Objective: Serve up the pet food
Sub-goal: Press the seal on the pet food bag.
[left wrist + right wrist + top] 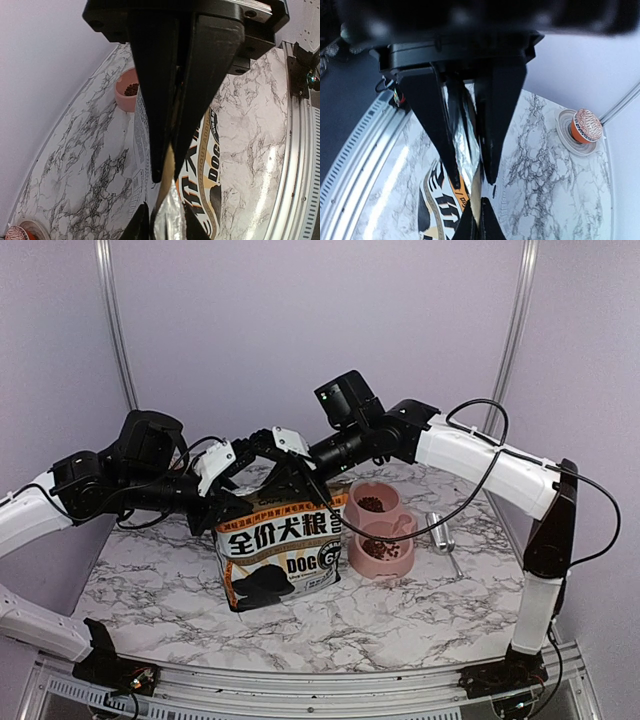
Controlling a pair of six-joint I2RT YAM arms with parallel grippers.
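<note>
Top external view
- Dog-food bag: glossy printed paper, flat-sided. It stands upright mid-worktop, long axis vertical, mouth at the top.
- Left claw: at the bag's top left corner, pinched narrow on the rim.
- Right claw: at the top edge just beside the left one, also gripping the rim.
- Pink double bowl: smooth and rounded, touching or just beside the bag's right side. The right arm is the nearer one.
- Kibble: small dark brown pellets in both wells.
- Metal scoop: lies on the marble right of the bowl, untouched.
- Judgement: the pour has to tip rightward, mouth towards the bowl.

Left wrist view
- Left claw: black wedge fingers closed on the bag's thin upper edge.
- Foil lining: crinkled silver, showing below the tips.
- Pink double bowl: beyond the bag, with kibble inside.

Right wrist view
- Right claw: narrow, with the foil lining clamped between its fingers.
- Reddish mesh ball: on a small dish, well apart from the bag.
</note>
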